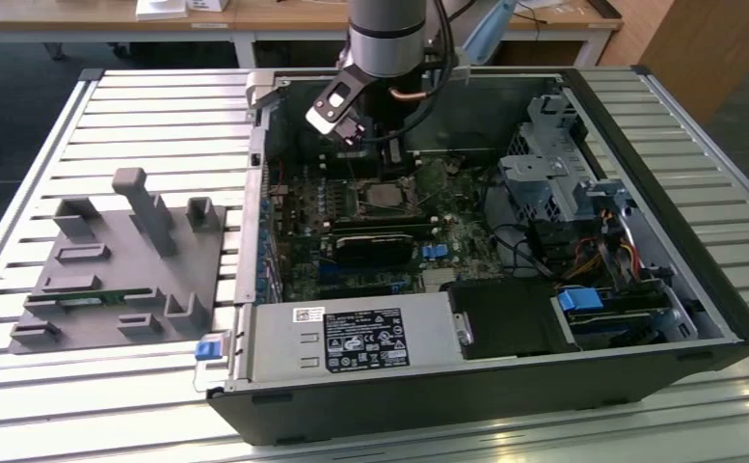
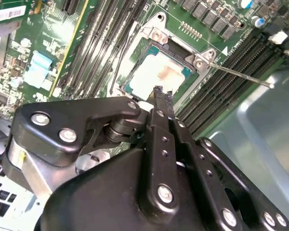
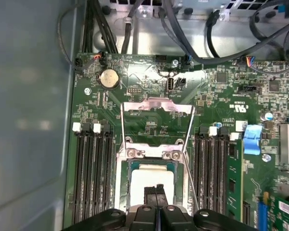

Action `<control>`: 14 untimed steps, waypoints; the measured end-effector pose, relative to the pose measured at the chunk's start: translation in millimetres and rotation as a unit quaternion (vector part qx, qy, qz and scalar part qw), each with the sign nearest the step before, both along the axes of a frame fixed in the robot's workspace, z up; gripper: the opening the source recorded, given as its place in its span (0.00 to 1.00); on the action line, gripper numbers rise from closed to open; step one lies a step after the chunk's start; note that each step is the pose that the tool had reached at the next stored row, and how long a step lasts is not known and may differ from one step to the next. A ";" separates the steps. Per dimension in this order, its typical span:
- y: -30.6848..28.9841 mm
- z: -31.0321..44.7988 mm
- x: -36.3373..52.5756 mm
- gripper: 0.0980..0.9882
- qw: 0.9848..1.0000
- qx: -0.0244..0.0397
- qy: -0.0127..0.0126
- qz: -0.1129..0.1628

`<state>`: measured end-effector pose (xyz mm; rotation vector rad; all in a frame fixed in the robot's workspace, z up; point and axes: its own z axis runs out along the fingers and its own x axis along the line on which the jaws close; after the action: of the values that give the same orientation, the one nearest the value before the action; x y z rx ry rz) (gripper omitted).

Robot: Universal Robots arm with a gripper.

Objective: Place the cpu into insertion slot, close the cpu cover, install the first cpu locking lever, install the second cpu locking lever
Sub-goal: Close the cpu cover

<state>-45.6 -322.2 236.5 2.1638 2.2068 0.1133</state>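
The cpu [image 3: 151, 177] [image 2: 151, 72], a square chip with a pale silver top, lies flat in the insertion slot [image 3: 151, 154] [image 1: 381, 200] on the green board. The cpu cover [image 3: 156, 107] is swung open beside the slot, and the board shows through its window. Two thin locking levers [image 3: 189, 144] [image 2: 241, 74] stick out free beside the slot. My gripper [image 3: 156, 188] [image 2: 159, 91] [image 1: 391, 159] hangs just above the chip. Its black fingers are shut together with nothing between them.
Long black memory slots [image 3: 94, 173] flank the slot on both sides. Cables [image 3: 192, 33] run along the case wall. In the exterior view a black module [image 1: 374, 246], a power supply [image 1: 348, 340] and a drive cage [image 1: 548, 174] fill the case. A grey fixture [image 1: 117, 260] sits at that view's left.
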 end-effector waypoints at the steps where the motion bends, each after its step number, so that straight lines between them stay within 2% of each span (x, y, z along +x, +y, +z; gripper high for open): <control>1: 0.0 0.5 0.0 0.01 1.000 0.000 0.000 0.000; 3: -1.1 0.5 0.0 0.01 1.000 0.000 0.000 0.000; 9: -10.8 0.5 -0.1 0.01 1.000 0.000 0.000 0.000; 14: -13.8 0.5 0.7 0.01 1.000 0.000 0.000 0.000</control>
<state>-44.9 -336.0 237.0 2.1639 2.2068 0.1136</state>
